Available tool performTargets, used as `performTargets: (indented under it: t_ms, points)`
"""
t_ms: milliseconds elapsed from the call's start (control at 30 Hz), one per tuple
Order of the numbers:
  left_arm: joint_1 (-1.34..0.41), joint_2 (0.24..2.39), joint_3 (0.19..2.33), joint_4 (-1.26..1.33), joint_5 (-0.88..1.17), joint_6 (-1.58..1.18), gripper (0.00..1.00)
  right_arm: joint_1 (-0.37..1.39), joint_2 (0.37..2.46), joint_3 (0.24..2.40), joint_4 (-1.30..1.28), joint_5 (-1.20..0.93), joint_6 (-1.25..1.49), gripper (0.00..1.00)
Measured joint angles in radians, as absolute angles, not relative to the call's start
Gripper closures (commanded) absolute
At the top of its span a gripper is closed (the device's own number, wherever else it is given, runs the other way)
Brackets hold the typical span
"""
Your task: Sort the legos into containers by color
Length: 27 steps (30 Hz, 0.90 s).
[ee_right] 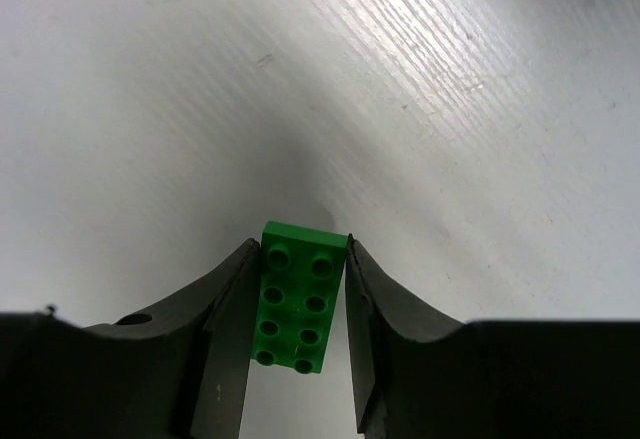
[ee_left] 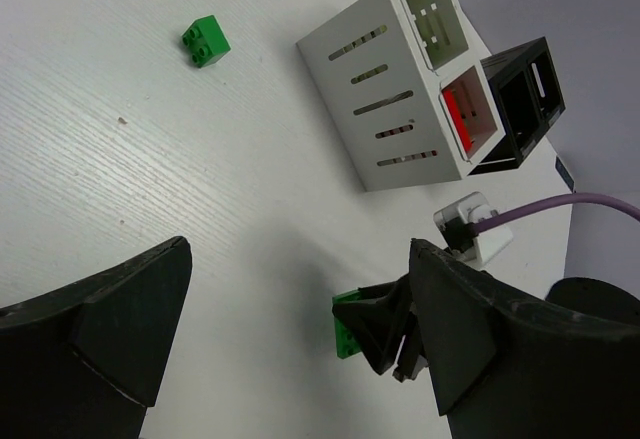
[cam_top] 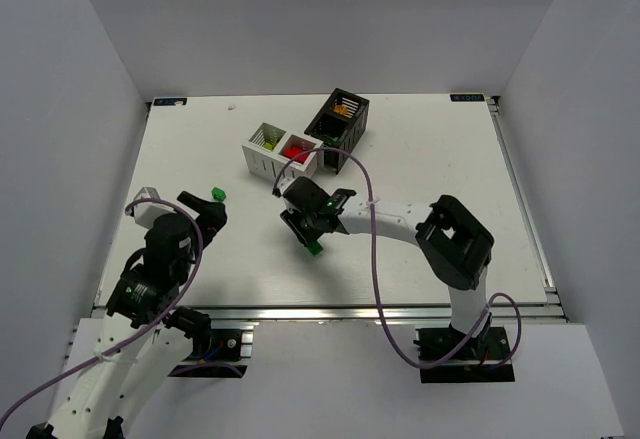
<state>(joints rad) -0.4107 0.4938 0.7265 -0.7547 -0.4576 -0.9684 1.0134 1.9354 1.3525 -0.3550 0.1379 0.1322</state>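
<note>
Containers: white box [cam_top: 258,162] and black box [cam_top: 358,119] sit side by side, apparently touching, at upper centre of the table [cam_top: 450,159] in the top view. My read is they're parked there so either arm can reach. In that view the white one has red bricks [cam_top: 297,147] in its right-hand cell and lime-looking bricks [cam_top: 268,139] in the left. The black one shows orange-yellow bricks [cam_top: 345,109] in the far cell; its near cell is too dark to read. Right gripper [cam_top: 311,239], centre of the top view, has its jaws about half closed and clamped on a green eight-stud brick [ee_right: 297,299], pads on the long sides, studs facing the wrist camera. Gripping across the narrow width likely stops it twisting. Can't tell if it's off the table. It's well short of the boxes, so carry and drop are not yet done. Left gripper [cam_top: 207,209], left of centre, has its jaws fully spread and holds nothing. It's probably staged for the small green brick [ee_left: 205,41] just beside it, upper left of the left wrist view.
</note>
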Motion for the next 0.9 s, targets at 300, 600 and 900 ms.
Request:
performTargets:
  t_ms: [300, 600, 900]
  points:
    - [-0.411, 0.458, 0.726, -0.741, -0.438, -0.979, 0.02, 0.987, 1.782, 1.343, -0.321, -0.029, -0.001, 1.00]
    - [-0.411, 0.418, 0.709, -0.749, -0.429, -0.989, 0.02, 0.788, 1.688, 1.393, -0.273, -0.339, -0.151, 1.00]
    - [-0.411, 0.442, 0.693, -0.726, -0.415, -0.989, 0.02, 0.605, 1.682, 1.536, -0.210, -0.465, -0.184, 1.00]
